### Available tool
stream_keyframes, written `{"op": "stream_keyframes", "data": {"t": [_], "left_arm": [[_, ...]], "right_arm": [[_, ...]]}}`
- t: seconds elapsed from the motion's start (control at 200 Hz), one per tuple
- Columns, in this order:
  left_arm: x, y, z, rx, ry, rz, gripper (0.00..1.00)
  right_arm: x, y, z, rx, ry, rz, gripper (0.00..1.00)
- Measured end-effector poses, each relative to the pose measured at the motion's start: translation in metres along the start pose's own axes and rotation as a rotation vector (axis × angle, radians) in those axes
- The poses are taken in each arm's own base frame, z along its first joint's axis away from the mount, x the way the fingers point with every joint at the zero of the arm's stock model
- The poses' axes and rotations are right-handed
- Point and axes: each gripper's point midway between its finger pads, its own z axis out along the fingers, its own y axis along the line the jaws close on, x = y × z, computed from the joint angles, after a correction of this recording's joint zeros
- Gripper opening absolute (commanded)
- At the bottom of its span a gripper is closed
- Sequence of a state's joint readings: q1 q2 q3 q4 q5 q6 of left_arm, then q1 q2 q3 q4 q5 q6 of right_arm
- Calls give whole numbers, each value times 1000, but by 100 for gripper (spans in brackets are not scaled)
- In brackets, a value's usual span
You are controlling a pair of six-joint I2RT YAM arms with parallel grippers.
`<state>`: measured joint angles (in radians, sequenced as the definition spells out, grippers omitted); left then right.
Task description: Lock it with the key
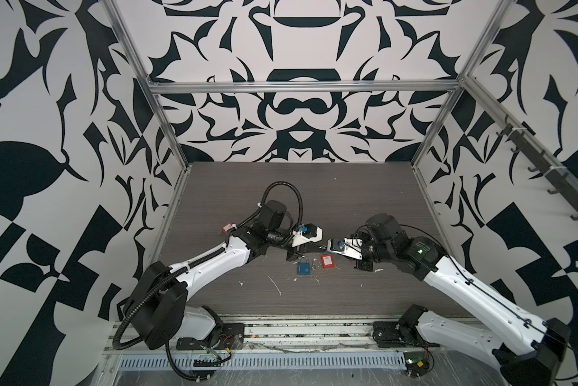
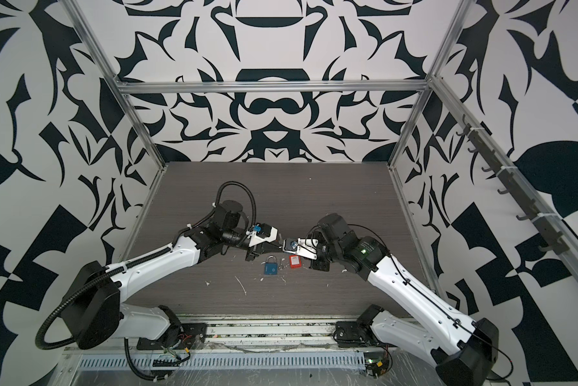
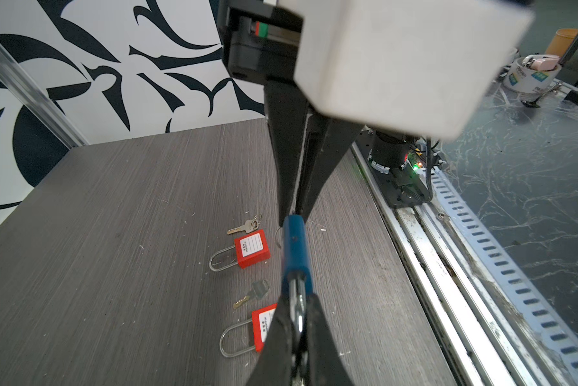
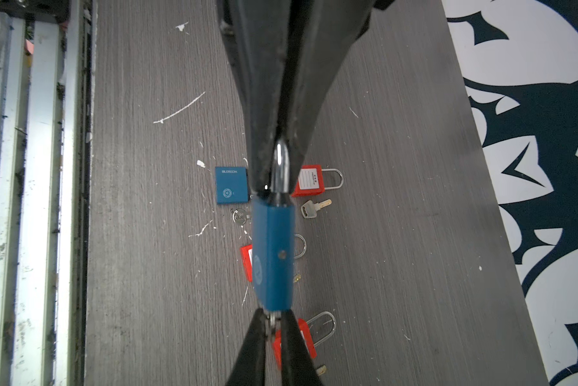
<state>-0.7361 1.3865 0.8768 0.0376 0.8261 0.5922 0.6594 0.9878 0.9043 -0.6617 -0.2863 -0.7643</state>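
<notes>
Nearest the lens in the left wrist view, at bottom centre, the left tool [image 3: 296,299] is clamped on the polished steel shackle [image 3: 299,314] of the blue metal padlock [image 3: 294,247]. The lock hangs in the air above the grey wood-grain worktop [image 3: 113,234]. From the top of the frame the right tool [image 3: 292,216] reaches down to the lock's base end, its fingers drawn almost together. The red padlocks [image 3: 251,248] and loose keys [image 3: 244,228] lie on the worktop left of centre.

In the right wrist view, the right tool sits at bottom centre. Its fingertips pinch in on a silver key [image 4: 273,318], or what I take for one, since only a sliver of metal shows at the lock's base. The left tool comes from the top of the frame, closed on the shackle's bend. A second blue padlock [image 4: 231,185] lies flat on the worktop, left of centre.

In both top views the two tools meet tip to tip at mid-frame. The held lock is too small to make out between them. The second blue padlock [image 1: 303,268] and one red one lie just below.

Expect the lock to be rigid and heavy for its size, with smooth painted sides. The round, polished shackle will probably let the body swing or twist in the grip, so hold it close to the body. The key is thin and small. Take it flat across its head, square to the keyhole, or you risk it slipping or bending as you turn.
</notes>
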Motion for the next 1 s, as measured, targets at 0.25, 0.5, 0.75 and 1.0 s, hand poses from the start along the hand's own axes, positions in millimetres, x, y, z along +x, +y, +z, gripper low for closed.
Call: {"op": "stream_keyframes", "data": {"t": [0.25, 0.5, 0.75, 1.0], "left_arm": [[3, -3, 0, 13, 16, 16, 0], [-9, 11, 3, 42, 48, 60, 0], [-12, 29, 13, 110, 52, 61, 0], [-18, 41, 12, 125, 41, 102, 0]], "right_arm": [[1, 3, 2, -40, 2, 3, 1], [4, -7, -9, -25, -37, 49, 0], [22, -13, -13, 12, -24, 118, 0], [54, 11, -12, -1, 28, 210, 0]]}}
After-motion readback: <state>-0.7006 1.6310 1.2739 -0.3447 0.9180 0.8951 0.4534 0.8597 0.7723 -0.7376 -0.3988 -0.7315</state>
